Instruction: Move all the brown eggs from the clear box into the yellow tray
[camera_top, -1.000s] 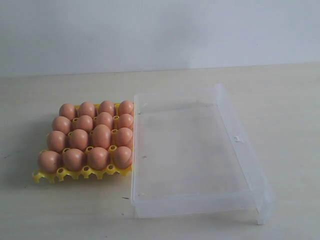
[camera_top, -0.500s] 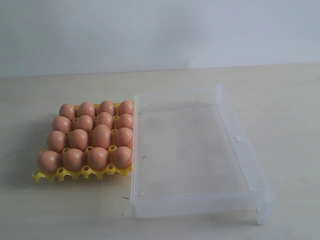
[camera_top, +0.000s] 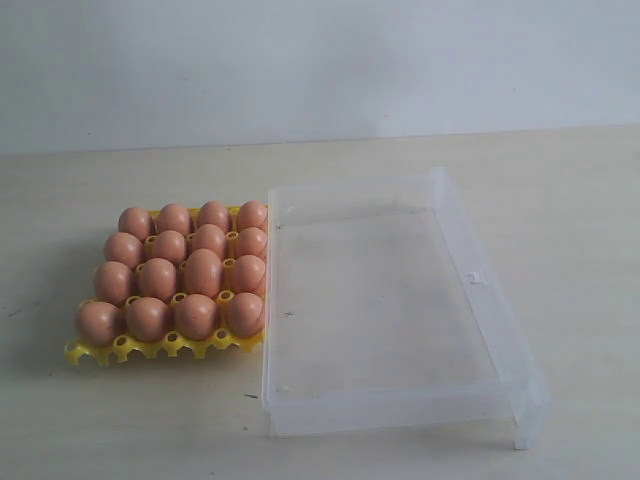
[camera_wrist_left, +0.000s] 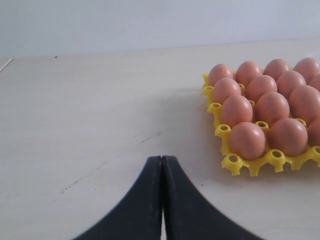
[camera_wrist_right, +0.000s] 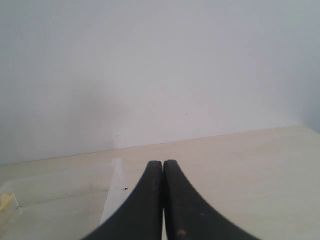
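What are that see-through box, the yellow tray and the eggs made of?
The box looks like thin transparent plastic: the table shows through its walls. The tray seems moulded plastic, bright uniform yellow. The eggs have smooth brown shells; real or imitation, I cannot tell.
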